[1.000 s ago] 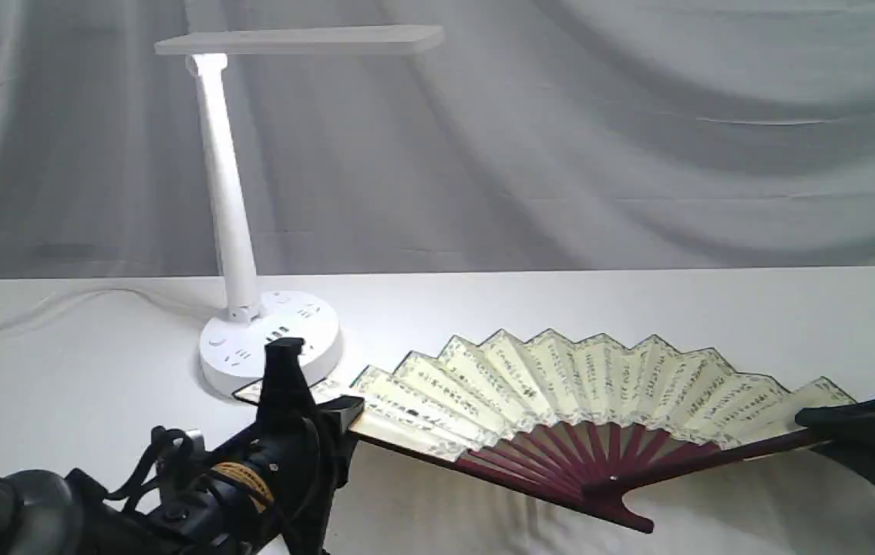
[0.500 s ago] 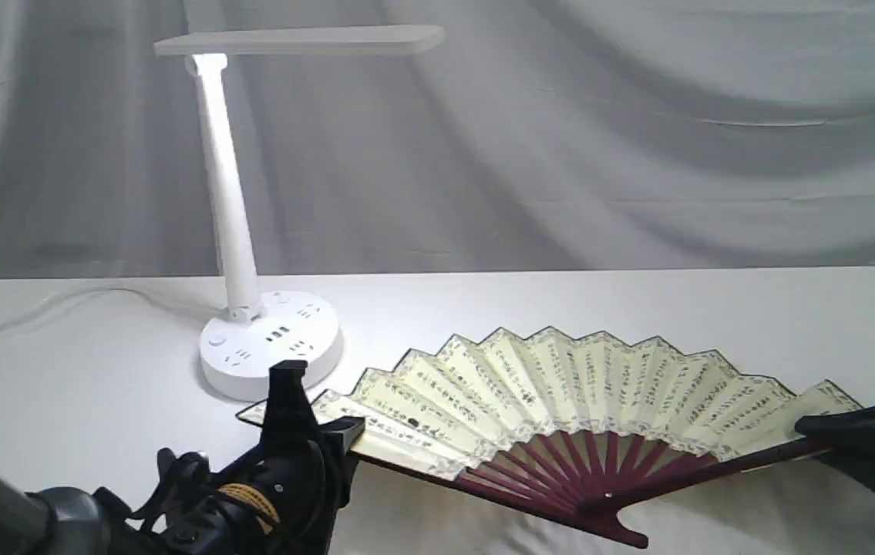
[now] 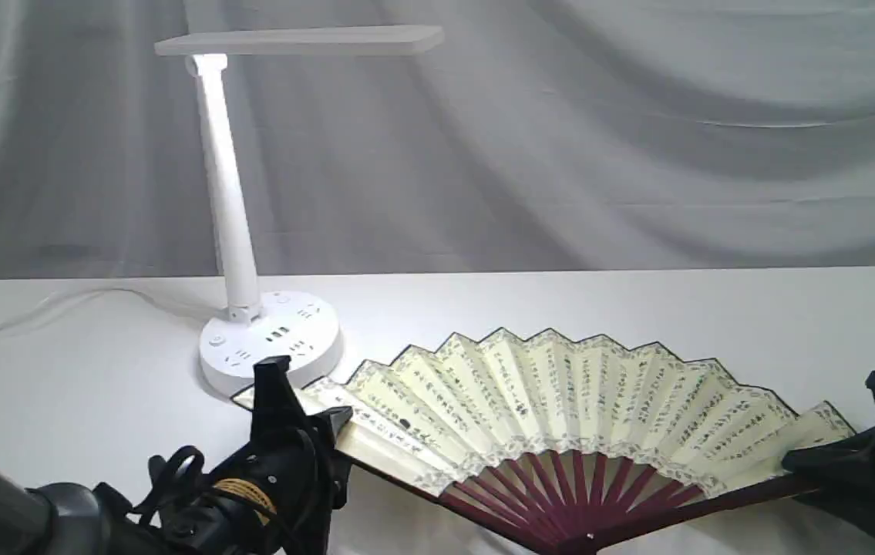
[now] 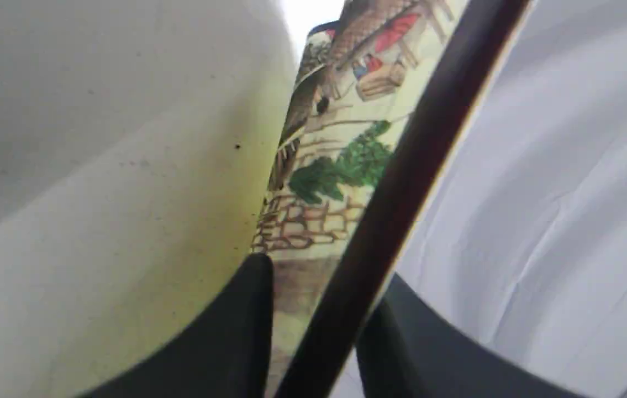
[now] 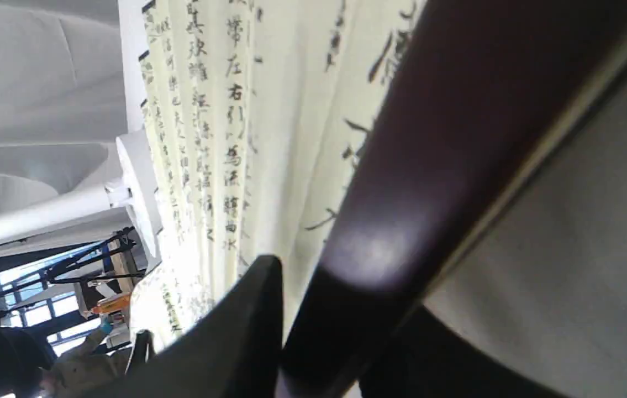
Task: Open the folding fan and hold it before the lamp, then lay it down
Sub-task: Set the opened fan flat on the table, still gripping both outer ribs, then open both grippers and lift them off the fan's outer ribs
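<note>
The folding fan is spread wide, cream leaf with black calligraphy facing the exterior view, maroon ribs meeting at the bottom edge of that view. My left gripper is opening around its left guard, my right gripper opening around its right guard. The left wrist view shows the painted back of the leaf and the dark guard between black fingers. In the right wrist view the guard fills the space between the fingers. The white lamp stands lit behind the fan's left tip.
The lamp's white cord trails left across the white table. A grey draped cloth closes off the back. The flat lamp head hangs high above the table's left half.
The open fan has sunk and shifted a little left, its pivot dropping to the frame's bottom edge. Both grippers moved down and left with it, the guards still between their fingers.
</note>
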